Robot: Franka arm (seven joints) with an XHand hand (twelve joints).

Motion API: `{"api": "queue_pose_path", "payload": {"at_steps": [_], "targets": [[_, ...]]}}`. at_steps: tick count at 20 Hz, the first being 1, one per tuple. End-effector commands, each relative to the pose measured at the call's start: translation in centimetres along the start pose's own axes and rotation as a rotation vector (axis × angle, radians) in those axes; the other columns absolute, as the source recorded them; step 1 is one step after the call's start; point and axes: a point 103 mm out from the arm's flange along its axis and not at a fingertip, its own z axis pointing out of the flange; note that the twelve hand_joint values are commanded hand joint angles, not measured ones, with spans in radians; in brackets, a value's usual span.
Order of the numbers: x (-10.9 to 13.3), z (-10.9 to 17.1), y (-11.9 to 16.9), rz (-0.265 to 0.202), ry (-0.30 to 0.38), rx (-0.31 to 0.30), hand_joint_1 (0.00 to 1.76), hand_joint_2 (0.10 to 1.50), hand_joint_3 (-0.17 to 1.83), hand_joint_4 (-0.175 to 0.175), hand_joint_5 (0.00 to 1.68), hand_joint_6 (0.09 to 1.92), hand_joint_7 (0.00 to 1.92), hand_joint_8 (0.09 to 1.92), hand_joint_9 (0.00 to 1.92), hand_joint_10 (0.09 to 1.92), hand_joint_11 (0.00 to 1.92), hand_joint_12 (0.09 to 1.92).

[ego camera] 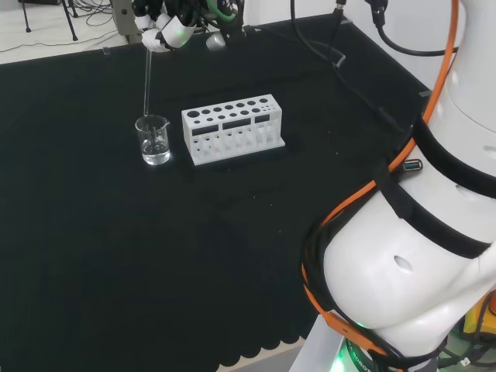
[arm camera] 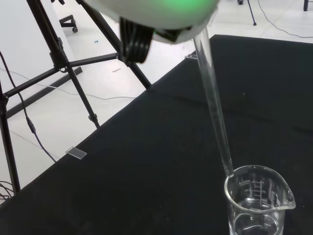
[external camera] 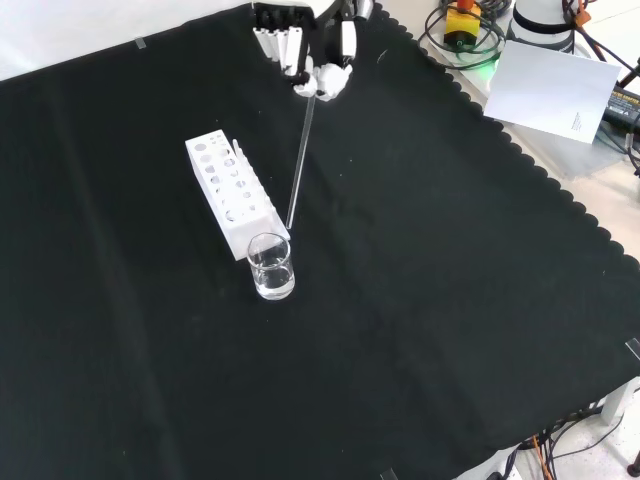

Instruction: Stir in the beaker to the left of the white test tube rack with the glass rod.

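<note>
Glass rod point(ego camera: 147, 81) is what I am watching: a thin, clear, straight stick hanging from the robot hand point(ego camera: 167, 31), whose fingers are curling round its upper end. In the head view it is running almost straight down to the rim of the beaker point(ego camera: 153, 139); in the front view the glass rod point(external camera: 300, 165) is slanting from the robot hand point(external camera: 315, 65) toward the beaker point(external camera: 271, 266), its lower tip sitting just above the rim. From the wrist view the glass rod point(arm camera: 215, 107) is meeting the rim of the beaker point(arm camera: 257, 203) at its left edge, and I cannot tell whether the tip is actually inside or only touching the lip.

The beaker is small, clear, spouted and marked with a printed scale, and it is holding a shallow layer of clear liquid. It is standing on the black tabletop point(ego camera: 116, 248) just left of the white test tube rack point(ego camera: 232, 128) in the head view. The rack's holes are looking empty to me.

The robot hand is being cut off by the top edge in the head view.
</note>
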Motion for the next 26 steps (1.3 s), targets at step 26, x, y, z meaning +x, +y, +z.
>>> {"api": "queue_pose_path", "payload": {"at_steps": [26], "targets": [[-2.7, 5.4, 3.0, 0.002, 0.060, 0.056, 1.18, 0.64, 0.90, -0.175, 1.07, 1.13, 1.41, 1.39, 1.87, 1.16, 1.89, 1.08]]}}
